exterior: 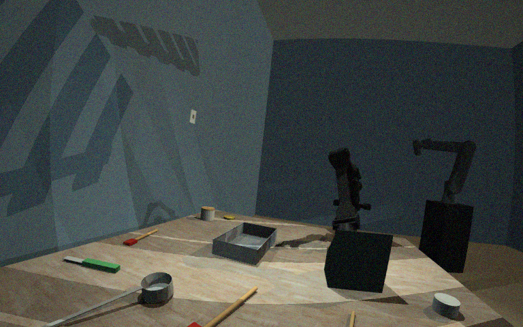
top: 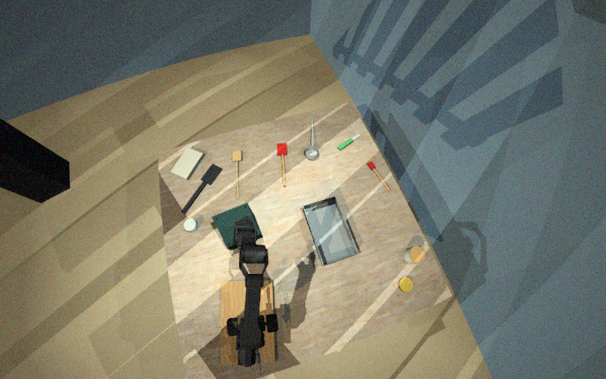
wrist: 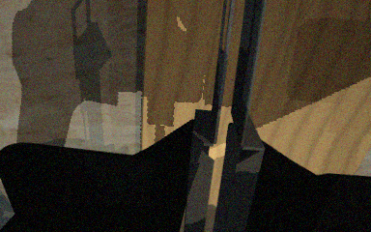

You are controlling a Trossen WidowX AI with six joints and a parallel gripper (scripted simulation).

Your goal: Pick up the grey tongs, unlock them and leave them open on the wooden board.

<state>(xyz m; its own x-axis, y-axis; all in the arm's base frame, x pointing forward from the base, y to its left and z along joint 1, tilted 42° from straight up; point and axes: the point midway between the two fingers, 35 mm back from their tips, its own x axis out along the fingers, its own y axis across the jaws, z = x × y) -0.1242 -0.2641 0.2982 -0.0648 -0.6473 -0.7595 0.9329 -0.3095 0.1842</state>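
Note:
The gripper point(wrist: 223, 123) point(top: 252, 325) is shut on the grey tongs point(wrist: 249, 58). In the wrist view their two long arms run up from between the fingertips, close together and almost parallel, with a narrow gap. Whether the lock is engaged cannot be seen. The gripper and tongs are over the wooden board point(top: 232, 294) point(wrist: 188, 58); the arm hides the tongs in the top view. Their height above the board is unclear. The roasting tin point(top: 313, 235) point(exterior: 235, 251) has nothing resting across it.
The dark green block point(top: 230, 221) point(exterior: 358, 261) stands by the arm's base. A white round tub point(top: 189, 224) point(exterior: 446, 304) is left of it. The jar with the orange lid point(top: 416, 253) point(exterior: 207, 213) and a yellow disc point(top: 405, 284) lie far right. Several utensils lie beyond the tin.

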